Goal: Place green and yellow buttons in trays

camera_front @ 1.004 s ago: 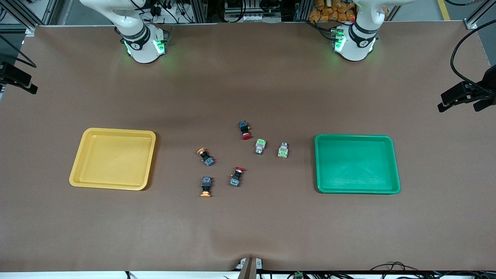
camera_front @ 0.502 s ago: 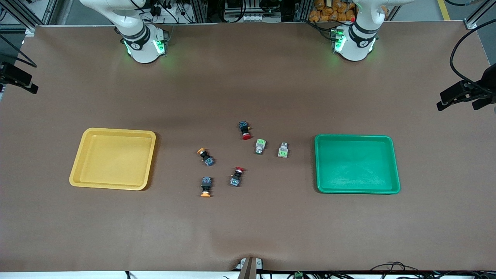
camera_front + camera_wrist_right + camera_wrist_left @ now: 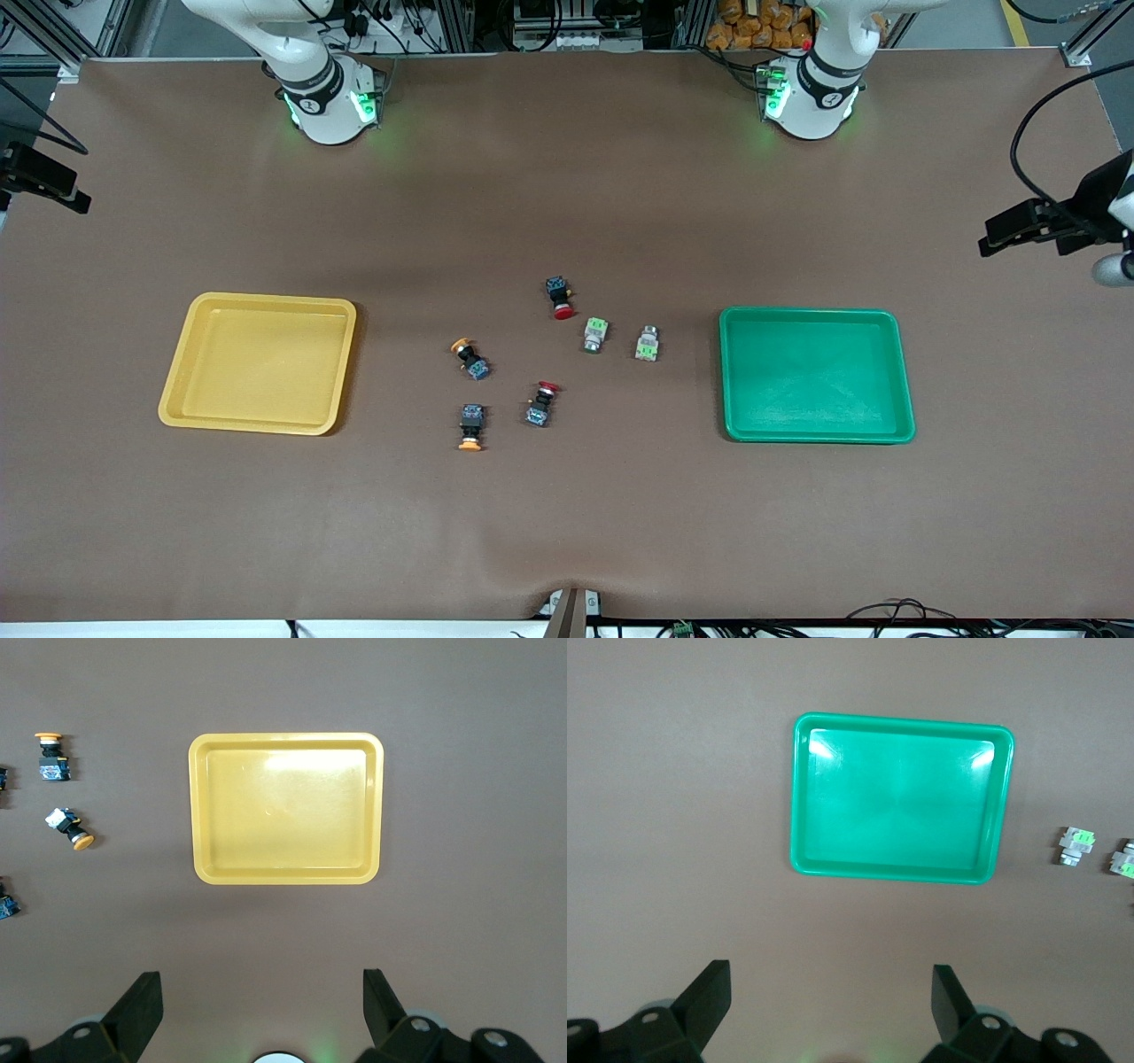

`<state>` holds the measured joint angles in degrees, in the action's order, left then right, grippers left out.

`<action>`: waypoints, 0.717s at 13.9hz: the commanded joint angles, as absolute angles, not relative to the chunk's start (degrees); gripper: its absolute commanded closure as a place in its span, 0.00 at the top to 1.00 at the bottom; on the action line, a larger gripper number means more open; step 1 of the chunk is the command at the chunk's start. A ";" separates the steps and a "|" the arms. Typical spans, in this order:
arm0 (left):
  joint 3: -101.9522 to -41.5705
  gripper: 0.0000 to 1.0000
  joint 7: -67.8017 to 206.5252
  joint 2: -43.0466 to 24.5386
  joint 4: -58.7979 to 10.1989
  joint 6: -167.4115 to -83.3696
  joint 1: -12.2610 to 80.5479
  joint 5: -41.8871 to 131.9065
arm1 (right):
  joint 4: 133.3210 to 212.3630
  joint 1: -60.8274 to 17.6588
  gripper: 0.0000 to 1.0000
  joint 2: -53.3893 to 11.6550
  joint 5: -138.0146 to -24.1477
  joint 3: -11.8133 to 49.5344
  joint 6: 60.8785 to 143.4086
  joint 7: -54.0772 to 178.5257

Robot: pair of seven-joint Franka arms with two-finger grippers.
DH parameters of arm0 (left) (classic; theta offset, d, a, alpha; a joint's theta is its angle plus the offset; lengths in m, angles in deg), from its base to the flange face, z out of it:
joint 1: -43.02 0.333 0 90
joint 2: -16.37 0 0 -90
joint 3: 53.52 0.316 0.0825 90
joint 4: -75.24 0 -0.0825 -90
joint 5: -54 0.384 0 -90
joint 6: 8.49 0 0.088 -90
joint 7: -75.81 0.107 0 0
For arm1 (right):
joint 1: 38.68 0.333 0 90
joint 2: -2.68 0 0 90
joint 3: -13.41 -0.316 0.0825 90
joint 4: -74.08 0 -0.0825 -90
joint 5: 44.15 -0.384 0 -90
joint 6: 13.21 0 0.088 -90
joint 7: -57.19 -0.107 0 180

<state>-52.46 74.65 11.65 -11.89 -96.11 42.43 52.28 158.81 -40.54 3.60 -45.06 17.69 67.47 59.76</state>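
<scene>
Two green buttons (image 3: 595,334) (image 3: 648,344) lie on the table beside the green tray (image 3: 815,374), toward the table's middle. Two yellow buttons (image 3: 469,358) (image 3: 470,427) lie nearer the yellow tray (image 3: 257,363). Both trays are empty. My left gripper (image 3: 830,979) is open and empty, high over the table's left-arm end; it shows at the front view's edge (image 3: 1005,232). The left wrist view shows the green tray (image 3: 899,797) and both green buttons (image 3: 1076,846) (image 3: 1125,861). My right gripper (image 3: 261,983) is open and empty, high over the yellow tray's (image 3: 285,808) end, with the yellow buttons (image 3: 51,756) (image 3: 69,827) in its view.
Two black switches with red caps (image 3: 560,297) (image 3: 541,404) lie among the buttons in the middle of the table. The right gripper shows as a dark shape at the front view's edge (image 3: 49,182). The brown table cover lies smooth at its near edge.
The left gripper has shifted a little inward over the table's left-arm end. The right gripper has barely moved. Buttons and trays have not moved.
</scene>
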 commanded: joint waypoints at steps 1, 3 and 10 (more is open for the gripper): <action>-52.64 1.00 73.27 8.38 -10.81 -95.59 41.35 53.47 | 158.46 -40.53 1.00 3.48 -44.85 17.54 66.94 60.01; -52.82 1.00 72.74 5.83 -10.72 -97.95 39.51 53.39 | 158.46 -40.53 1.00 3.39 -44.94 17.54 67.03 59.92; -52.91 1.00 64.77 -3.04 -10.63 -109.20 33.11 53.47 | 158.46 -40.00 1.00 2.77 -44.94 17.54 67.03 59.92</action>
<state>-53.01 69.10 -0.50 -11.88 -107.41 35.68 52.28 158.87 -40.43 3.18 -45.06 17.66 67.46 59.77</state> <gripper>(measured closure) 0.000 0.000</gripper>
